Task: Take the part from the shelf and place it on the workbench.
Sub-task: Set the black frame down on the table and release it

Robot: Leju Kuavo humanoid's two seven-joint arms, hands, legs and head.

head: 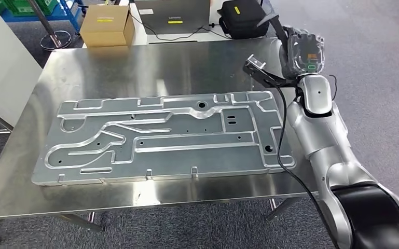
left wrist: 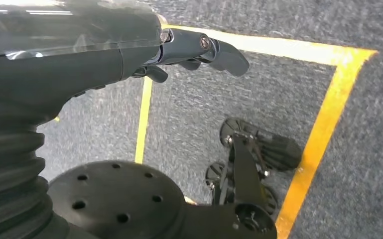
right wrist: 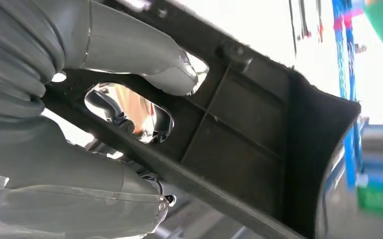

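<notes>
Currently your right hand (right wrist: 104, 99) grips the part (right wrist: 249, 144), a dark ribbed plastic moulding, near its cut-out, held above the surface's (head: 135, 67) far corner. Judged light, rigid, slick: keep hold by the ribbing.

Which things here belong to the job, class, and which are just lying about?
Belong to the job:
- right hand
- dark part it holds
- workbench

Just lying about:
- metal plate on the workbench
- cardboard box
- laptop
- black bag
- left hand, hanging over the floor
</notes>
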